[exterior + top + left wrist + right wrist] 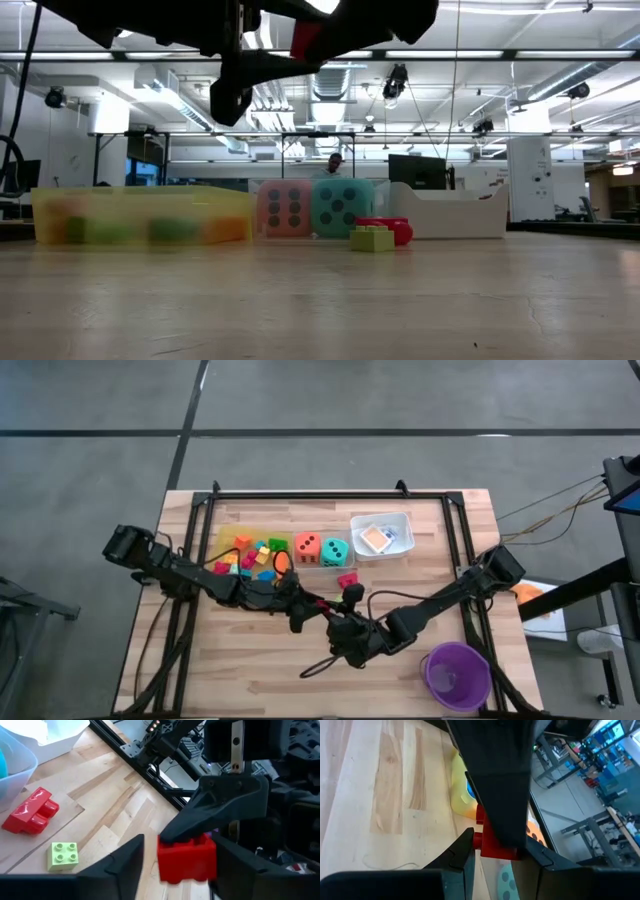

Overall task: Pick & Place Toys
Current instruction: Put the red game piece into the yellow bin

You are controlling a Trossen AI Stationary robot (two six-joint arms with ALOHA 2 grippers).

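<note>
Far left on the table, a yellow tray point(232, 540) with a heap of small coloured blocks; just beside it a clear tray holding an orange die point(307, 547) and a teal die point(335, 550), then a white tray point(400, 525) with flat cards point(375, 538). Mid-table, both arms tip to tip. Left gripper point(180, 856) set about a red block point(186, 857) held aloft – fingers partly spread, a gap showing on one side of the block, so not gripping by the look of it. Right gripper point(500, 845) narrow and clamped on that same block from the opposite side. A handover in the air, by judgement: block straight ahead of the left fingers and between them, its long axis across their gap, nothing to reach for but a squeeze. Left wrist view alone gives that gap, plus two loose pieces on the wood beyond – a second red block point(31, 810) and a green block point(63, 855). Low view confirms the height: held block well clear of the tabletop. Far right, near the front edge, a purple cup point(458, 673).
</note>
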